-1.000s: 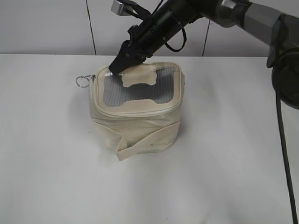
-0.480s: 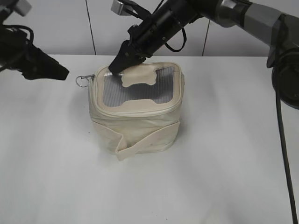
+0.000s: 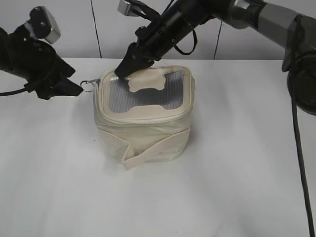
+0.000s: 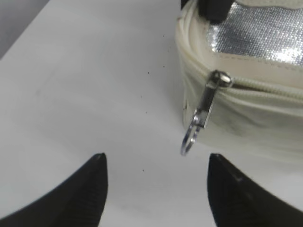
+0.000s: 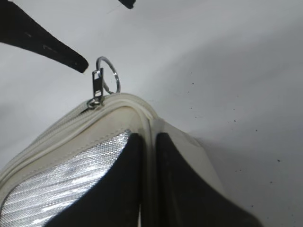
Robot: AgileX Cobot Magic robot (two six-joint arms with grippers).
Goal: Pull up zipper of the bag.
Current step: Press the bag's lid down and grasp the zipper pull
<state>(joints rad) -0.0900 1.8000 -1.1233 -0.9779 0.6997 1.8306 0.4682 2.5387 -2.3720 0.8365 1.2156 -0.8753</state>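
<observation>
The cream boxy bag (image 3: 143,128) stands mid-table, its grey mesh lid with bone patch facing up. The cream zipper (image 4: 265,87) runs round the lid rim. A silver slider with a ring pull (image 3: 88,86) sticks out at the bag's back left corner; it also shows in the left wrist view (image 4: 201,116) and the right wrist view (image 5: 102,82). My left gripper (image 3: 78,90) is open, its tips (image 4: 156,163) just short of the ring. My right gripper (image 3: 123,70) is shut on the lid's back rim (image 5: 147,142).
The bag stands on a white table (image 3: 237,187), with a grey panelled wall behind. The right arm reaches in from the upper right over the bag, and the left arm comes in from the left edge.
My left arm has come into view from the left and moved right, up to the ring pull. The right gripper and the bag have stayed still.
</observation>
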